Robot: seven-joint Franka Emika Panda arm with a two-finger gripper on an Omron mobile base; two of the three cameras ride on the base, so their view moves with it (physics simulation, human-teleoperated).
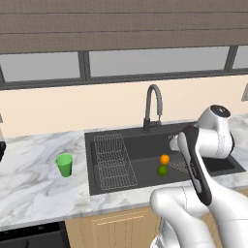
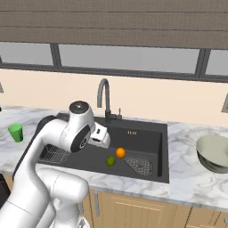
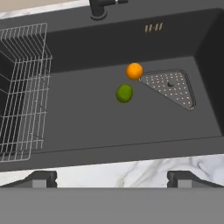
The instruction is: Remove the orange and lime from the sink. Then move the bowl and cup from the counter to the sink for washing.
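Observation:
The orange (image 3: 134,71) and the lime (image 3: 124,93) lie side by side on the floor of the dark sink (image 3: 87,118), just left of the drain plate. My gripper (image 3: 112,179) hovers above the sink's front edge, open wide, with nothing between its fingertips (image 3: 41,177). From the base, the orange (image 1: 165,159) (image 2: 120,152) sits just behind the lime (image 1: 162,170) (image 2: 110,161). The light-green cup (image 1: 64,164) (image 2: 16,132) stands upright on the counter (image 1: 29,184) left of the sink. On the counter to the right rests the pale bowl (image 2: 214,153).
A wire rack (image 3: 22,87) (image 1: 114,160) fills the sink's left part. The perforated drain plate (image 3: 170,87) lies at the right of the basin. A curved grey faucet (image 1: 153,106) (image 2: 105,100) rises behind the sink. My own arm crosses over the sink's right side.

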